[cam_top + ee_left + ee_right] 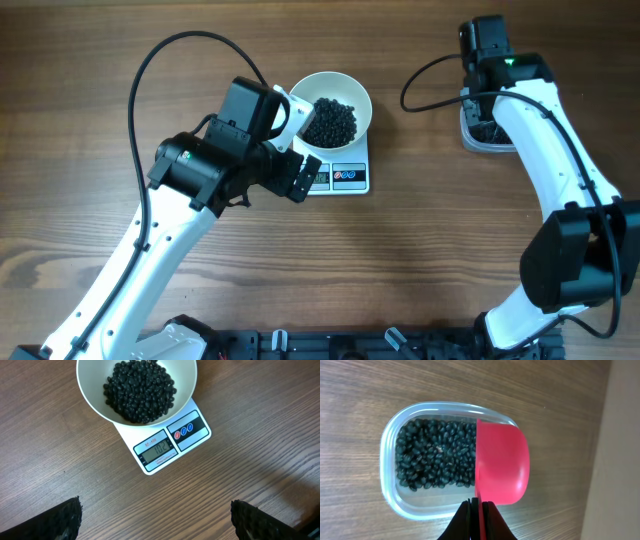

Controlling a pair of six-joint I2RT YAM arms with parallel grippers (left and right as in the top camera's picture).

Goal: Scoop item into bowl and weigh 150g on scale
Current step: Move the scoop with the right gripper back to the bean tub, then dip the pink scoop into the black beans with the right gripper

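The white bowl stands on the small white scale and holds a dark heap of black beans. The scale's display reads 102. My left gripper hovers open over bare table just in front of the scale, nothing between its fingers. At the back right, my right gripper is shut on the handle of a pink scoop, which is tilted on its side over the right end of a clear tub holding more black beans.
The left arm's body sits close beside the bowl and scale. The right arm covers most of the clear tub in the overhead view. The table runs on to the right of the tub.
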